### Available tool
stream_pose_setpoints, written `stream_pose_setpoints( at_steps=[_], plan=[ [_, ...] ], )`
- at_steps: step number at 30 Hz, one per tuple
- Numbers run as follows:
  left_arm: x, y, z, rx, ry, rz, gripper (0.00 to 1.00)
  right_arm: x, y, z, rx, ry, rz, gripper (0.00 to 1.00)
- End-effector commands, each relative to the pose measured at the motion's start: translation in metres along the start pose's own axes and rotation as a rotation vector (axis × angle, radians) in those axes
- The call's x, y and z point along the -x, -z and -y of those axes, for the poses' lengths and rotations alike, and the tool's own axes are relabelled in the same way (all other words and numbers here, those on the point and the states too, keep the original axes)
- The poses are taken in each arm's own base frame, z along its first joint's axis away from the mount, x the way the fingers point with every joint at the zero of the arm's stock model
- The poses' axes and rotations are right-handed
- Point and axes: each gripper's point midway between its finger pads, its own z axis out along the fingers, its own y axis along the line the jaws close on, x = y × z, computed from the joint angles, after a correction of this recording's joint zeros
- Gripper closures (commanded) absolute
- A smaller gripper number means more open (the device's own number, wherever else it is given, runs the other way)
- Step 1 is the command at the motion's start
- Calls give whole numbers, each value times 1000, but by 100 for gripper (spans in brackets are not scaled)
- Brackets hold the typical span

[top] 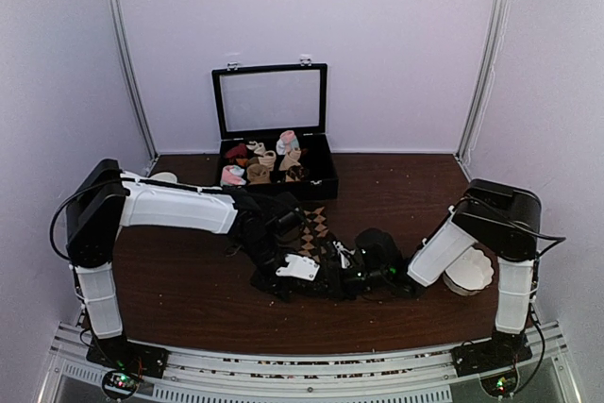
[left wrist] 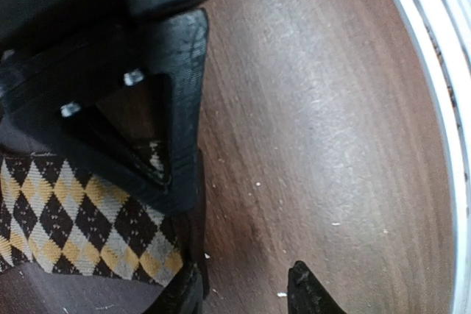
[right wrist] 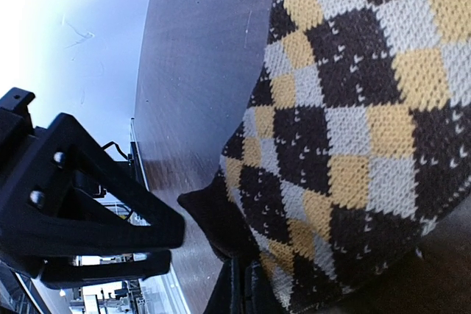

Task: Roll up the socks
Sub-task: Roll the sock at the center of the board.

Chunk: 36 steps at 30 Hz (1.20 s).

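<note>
Soft, light and floppy (apt to slip loose), the socks lie mid-frame on the table, best pinched at a bunched edge; the right gripper is clamped on their fabric, the left gripper half-open, empty.

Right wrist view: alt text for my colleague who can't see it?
A bunched brown, tan and grey diamond-patterned sock fills the right side, its dark edge pinched in the shut right gripper at the bottom. The wooden table shows at left, with another black gripper finger at lower left.
</note>
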Motion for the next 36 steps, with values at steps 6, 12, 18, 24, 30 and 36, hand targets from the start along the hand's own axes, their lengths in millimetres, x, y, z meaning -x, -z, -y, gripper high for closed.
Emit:
stream_pose_setpoints(
  at_steps=[6,12,18,24,30,36],
  plan=[
    [12,7,-2,-29,59,49,59,-46,8,55,-157,-137,-106,100],
    [6,-4,-19,16,81,10,65,-45,7,51,-146,-134,-107,100],
    [-5,-16,-21,-43,139,-10,80,-44,7,50,-143,-133,-102,100],
    [-14,-25,-10,-125,176,-20,89,-43,6,46,-123,-132,-97,100],
    [-14,-25,-6,-236,263,23,93,-36,11,38,-121,-75,-65,96],
    [-16,-21,-1,-405,401,88,96,-29,27,32,-155,18,-11,84]
  ],
)
